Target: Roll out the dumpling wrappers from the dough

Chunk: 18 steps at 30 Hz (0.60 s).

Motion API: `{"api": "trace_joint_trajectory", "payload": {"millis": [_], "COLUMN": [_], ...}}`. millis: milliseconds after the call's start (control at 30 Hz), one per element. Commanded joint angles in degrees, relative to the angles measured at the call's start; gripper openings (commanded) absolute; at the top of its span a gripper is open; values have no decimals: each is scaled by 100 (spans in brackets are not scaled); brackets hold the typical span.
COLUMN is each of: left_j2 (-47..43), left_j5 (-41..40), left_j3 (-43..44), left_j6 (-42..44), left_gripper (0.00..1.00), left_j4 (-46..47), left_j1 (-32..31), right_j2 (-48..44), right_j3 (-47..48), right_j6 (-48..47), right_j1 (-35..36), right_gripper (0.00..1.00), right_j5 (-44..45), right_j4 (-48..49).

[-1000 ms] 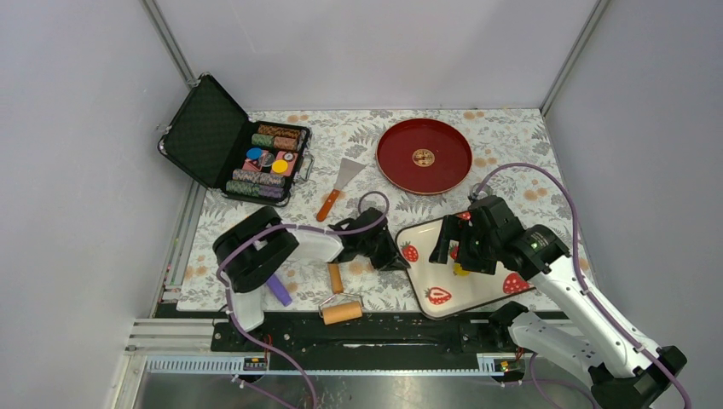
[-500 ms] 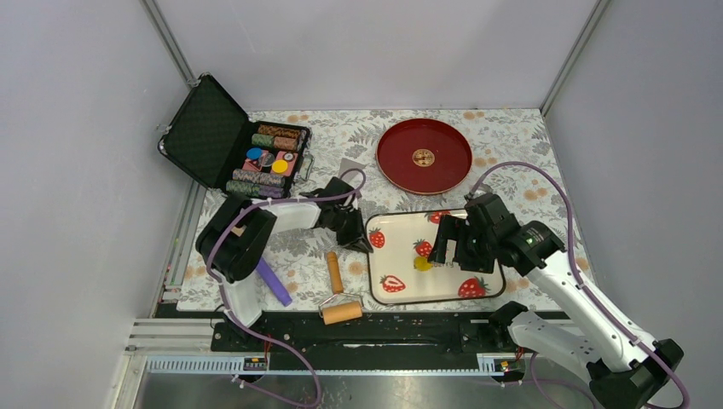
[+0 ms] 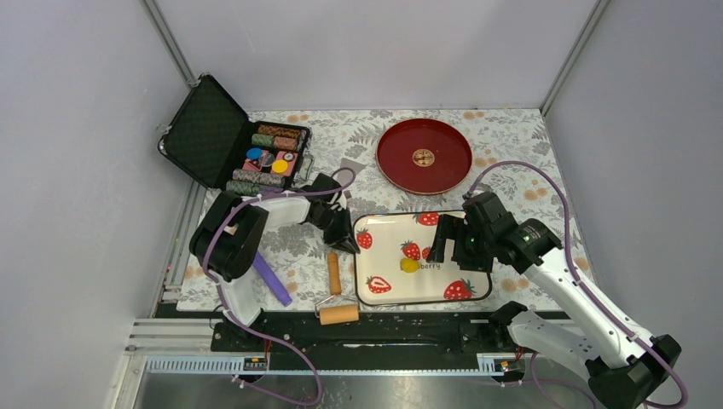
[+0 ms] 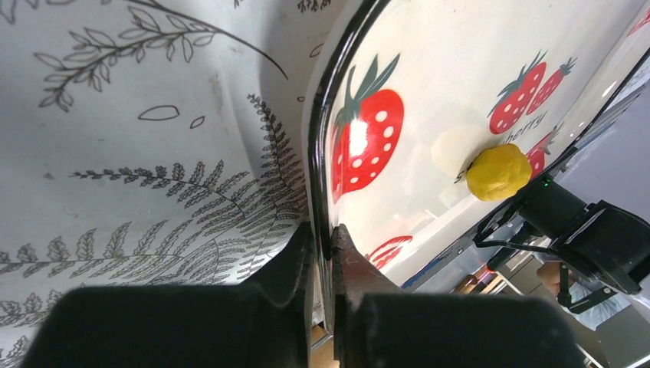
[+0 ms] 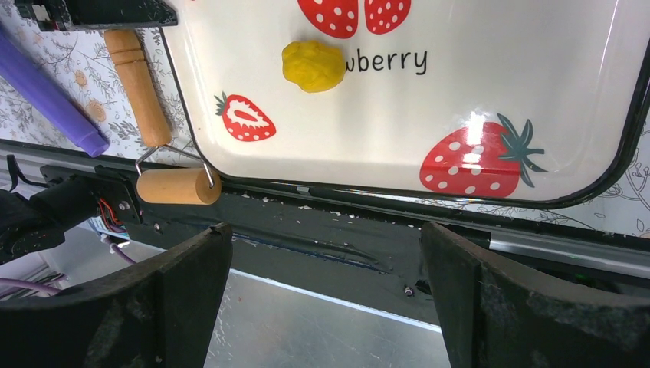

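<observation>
The dough is a bright-yellow rounded lump lying near the middle of the white strawberry-print tray. It also shows in the left wrist view and the right wrist view. My left gripper is shut on the tray's left rim, with one finger on each side of it. My right gripper is open and empty, above the tray's right half, right of the dough. No dumpling wrappers are in view.
A wooden roller with its handle lies just left of the tray's near corner, also in the right wrist view. A purple stick lies further left. A red plate, a spatula and an open case of poker chips are behind.
The tray has slid left and turned square to the table, held by my left gripper, which drew back to the left. The dough rode with it. My right gripper stayed in place.
</observation>
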Motion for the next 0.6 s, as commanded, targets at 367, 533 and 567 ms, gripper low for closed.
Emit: {"api": "trace_joint_trajectory", "payload": {"millis": [367, 533, 567], "left_j2": [-2103, -3030, -3196], "left_j5": [202, 100, -154], "left_j3": [-469, -780, -774], "left_j6": [-639, -684, -600], "left_gripper": [70, 72, 72], "left_j4": [499, 83, -216], "left_j1": [523, 814, 816], "right_j2": [29, 40, 43], "right_j3": [179, 120, 97], "right_j6": [-62, -41, -28], "right_j1": [-30, -30, -30], "right_gripper": [100, 99, 99], "right_j5": [-146, -284, -317], "right_j4": [77, 186, 226]}}
